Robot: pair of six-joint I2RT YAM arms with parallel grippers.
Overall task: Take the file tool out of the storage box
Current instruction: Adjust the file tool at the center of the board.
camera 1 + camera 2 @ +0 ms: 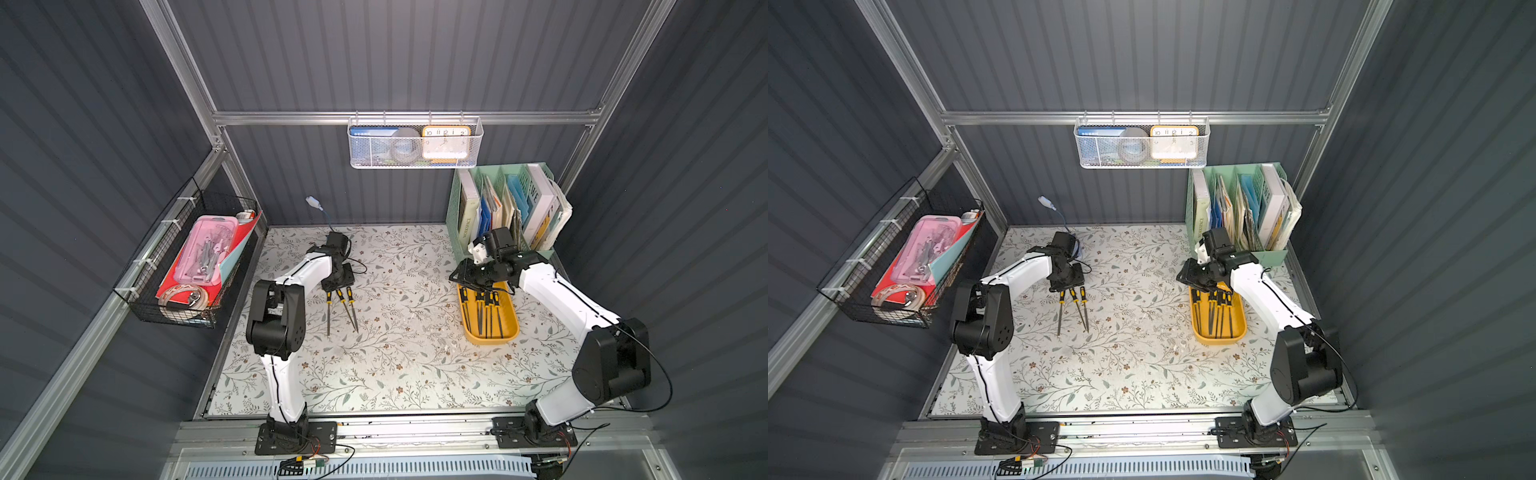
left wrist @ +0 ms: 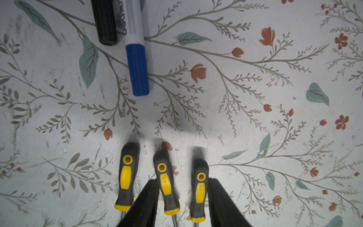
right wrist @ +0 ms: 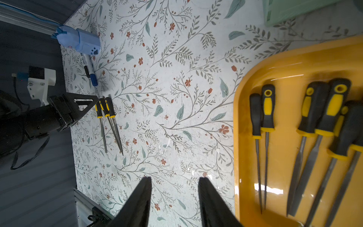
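The mustard-yellow storage box (image 1: 512, 332) (image 1: 1242, 328) (image 3: 240, 118) lies at the right of the table. Several black-and-yellow file tools (image 1: 482, 309) (image 3: 268, 110) lie inside it. Three more file tools (image 1: 341, 305) (image 1: 1076, 307) (image 2: 166, 182) lie side by side on the floral table at the left. My left gripper (image 1: 337, 286) (image 2: 183, 180) hangs over their handles. Its fingers stand apart, straddling the middle and right handles. My right gripper (image 1: 473, 284) (image 3: 174, 178) is open above bare table, just beside the box's far end, with nothing between its fingers.
A blue-capped marker (image 2: 137, 68) and a black one (image 2: 105, 21) lie just beyond the three files, near a blue device (image 3: 82, 42). A mint-green book organiser (image 1: 498, 208) stands behind the box. A black wire basket (image 1: 187, 266) hangs on the left wall.
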